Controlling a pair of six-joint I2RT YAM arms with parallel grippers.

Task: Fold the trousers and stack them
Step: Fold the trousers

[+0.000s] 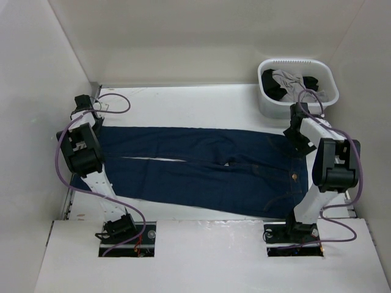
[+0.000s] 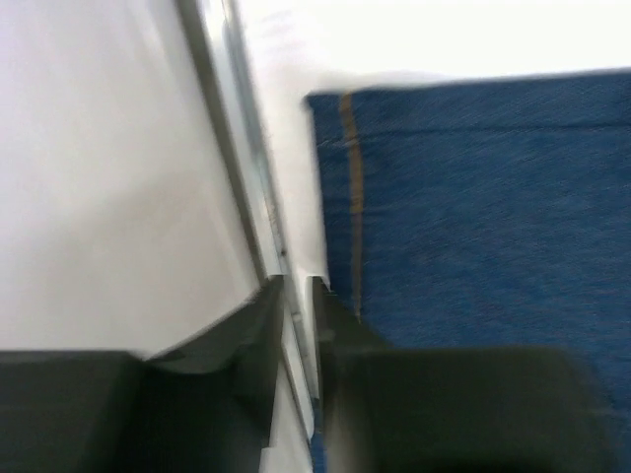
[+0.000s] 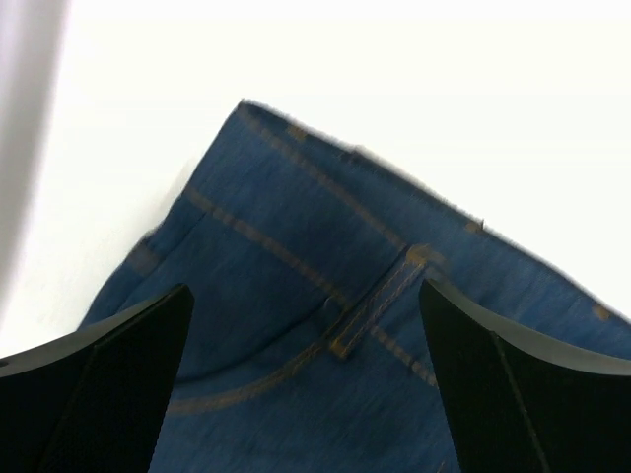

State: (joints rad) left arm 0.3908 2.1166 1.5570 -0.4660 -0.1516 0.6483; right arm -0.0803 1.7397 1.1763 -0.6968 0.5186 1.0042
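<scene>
Right gripper [image 3: 306,384] gapes wide, holding nothing, waistband corner of the trousers [image 1: 201,165] directly beneath; left gripper [image 2: 296,335], nearly closed and empty, sits beside the hem; legs run lengthwise between both arms.

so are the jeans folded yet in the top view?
No, the jeans lie spread flat on the table, both legs at full length.
</scene>
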